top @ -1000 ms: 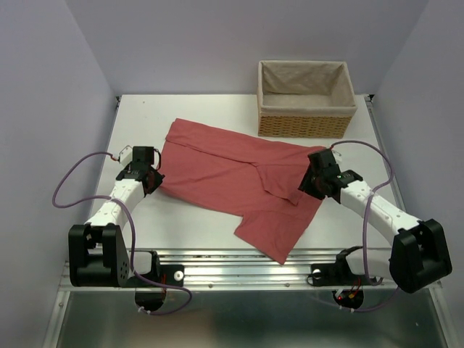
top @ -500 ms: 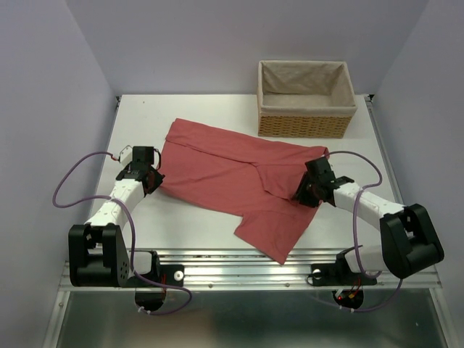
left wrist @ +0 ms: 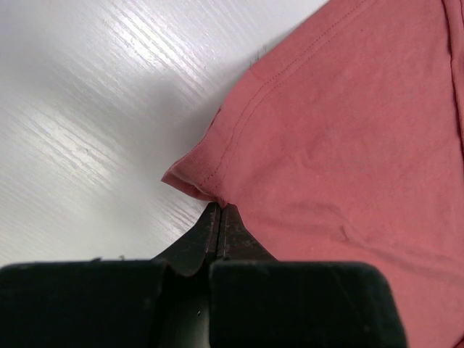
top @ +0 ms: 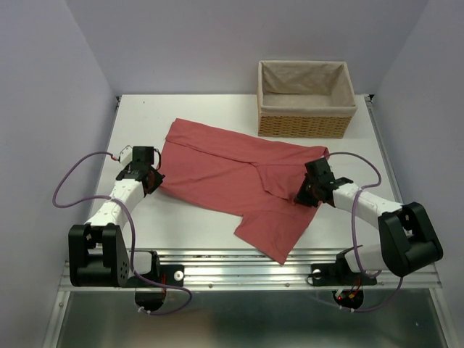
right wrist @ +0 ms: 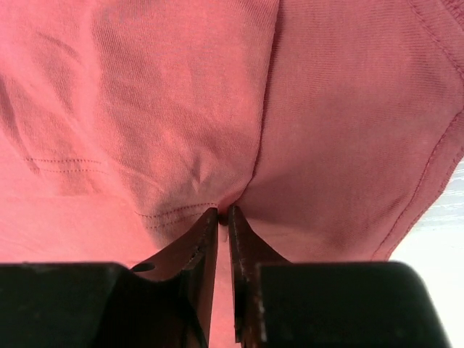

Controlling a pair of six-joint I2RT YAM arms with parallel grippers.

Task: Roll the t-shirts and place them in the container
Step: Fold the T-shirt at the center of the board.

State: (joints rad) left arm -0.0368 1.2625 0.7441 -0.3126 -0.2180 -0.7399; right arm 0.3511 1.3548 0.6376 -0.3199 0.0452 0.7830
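The shirt [top: 232, 177] lies spread across the middle of the tabletop [top: 181, 217], one end reaching toward the near edge, with the basket [top: 304, 127] at the far right corner. The left gripper [top: 156, 181] is clenched on the shirt's left hem corner. The right gripper [top: 299, 196] pinches a fold near its right edge.

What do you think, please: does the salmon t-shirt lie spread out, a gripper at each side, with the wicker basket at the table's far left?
No: the top external view shows the wicker basket at the far right of the table. The salmon t-shirt does lie spread out, left gripper and right gripper at its sides.
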